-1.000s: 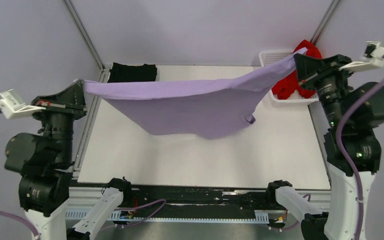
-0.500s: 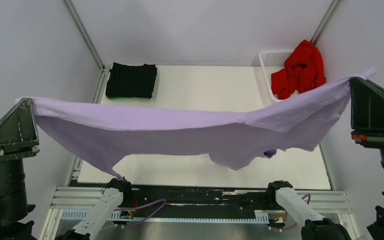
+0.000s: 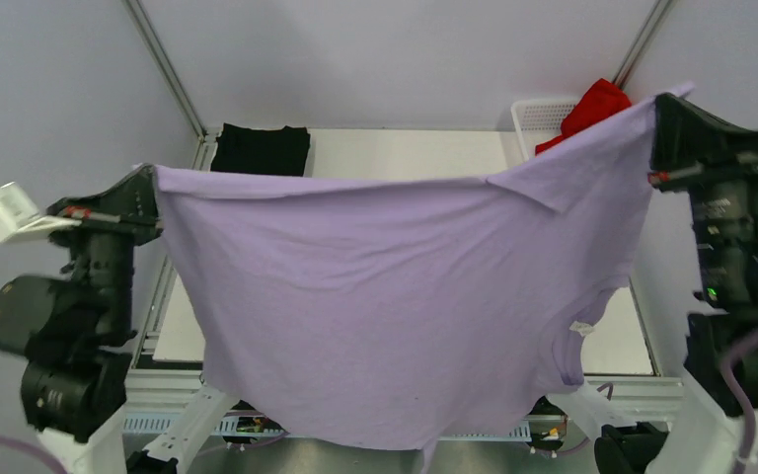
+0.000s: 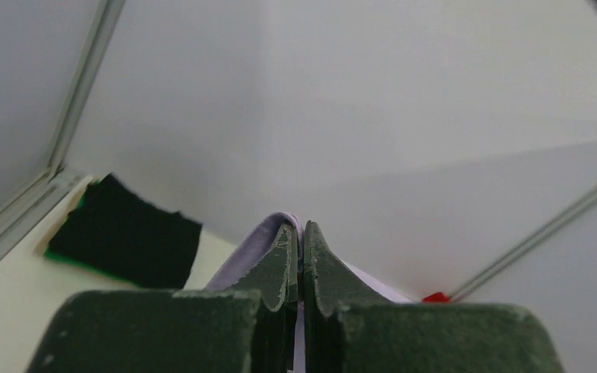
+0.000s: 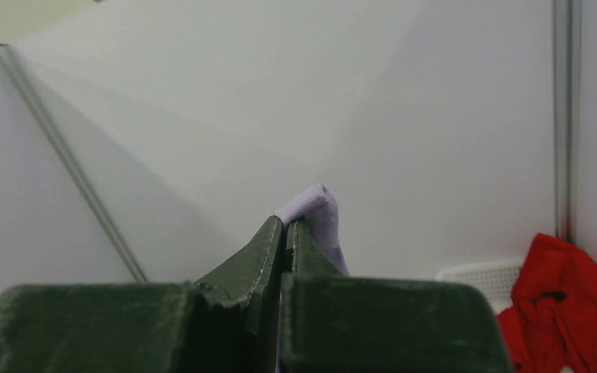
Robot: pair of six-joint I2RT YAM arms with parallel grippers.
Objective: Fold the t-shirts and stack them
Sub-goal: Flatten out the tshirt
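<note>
Lavender t-shirt (image 3: 385, 316) is hanging in the air, spread wide like a curtain over the desk (image 3: 405, 153). Left end effector (image 4: 299, 230) is clamped on one top corner and right end effector (image 5: 288, 225) is pinching the other. Folded black t-shirt (image 3: 262, 150) sits at the far-left corner, and the red t-shirt (image 3: 597, 102) is bunched in the white basket (image 3: 533, 111).

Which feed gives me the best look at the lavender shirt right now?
Top external: the lavender shirt hangs spread out between the left gripper and the right gripper, with its whole body visible. Each wrist view shows only a small pinched tuft of it between shut fingers.
</note>
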